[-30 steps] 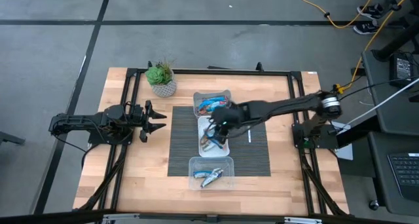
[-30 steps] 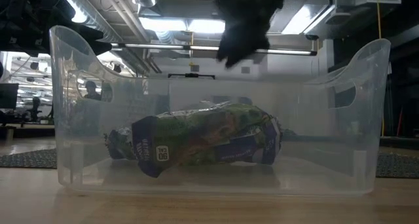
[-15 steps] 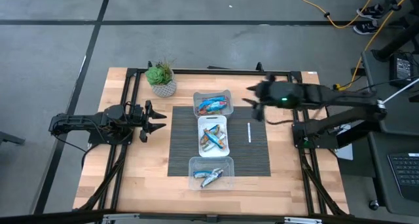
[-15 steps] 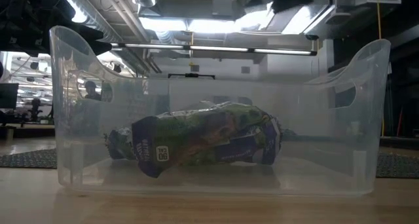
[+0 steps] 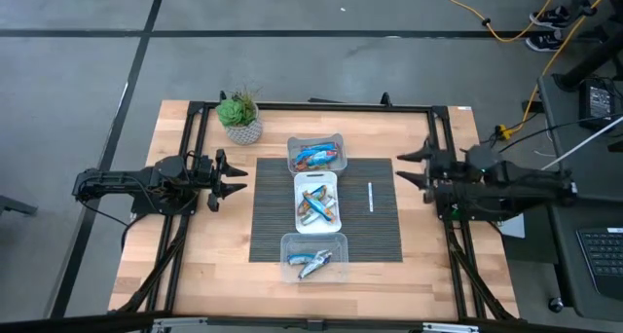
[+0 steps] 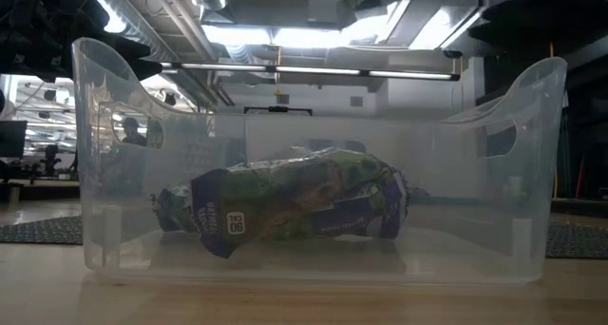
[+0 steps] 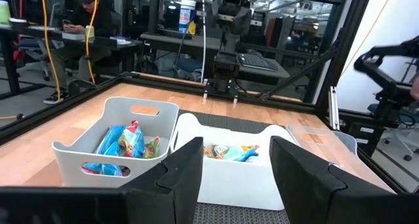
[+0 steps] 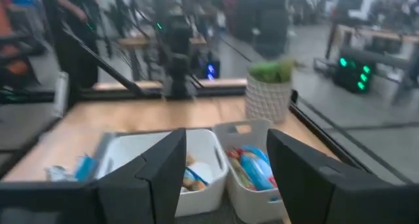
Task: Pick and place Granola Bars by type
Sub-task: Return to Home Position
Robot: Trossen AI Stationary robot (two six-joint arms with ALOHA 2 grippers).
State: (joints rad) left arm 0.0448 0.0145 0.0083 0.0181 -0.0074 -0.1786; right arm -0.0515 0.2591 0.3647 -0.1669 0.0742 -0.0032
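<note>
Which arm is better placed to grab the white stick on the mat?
Right, probably. The white stick lies on the right gripper's side of the white bin; the left gripper sits beyond it.

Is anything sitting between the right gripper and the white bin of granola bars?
Only a thin white stick, lying flat on the mat, roughly between the right gripper and the white bin holding granola bars. Nothing upright blocks the way. The left gripper waits on the opposite side.

Shiny granola bars [image 5: 317,208] in three bins [image 5: 298,191]
</note>
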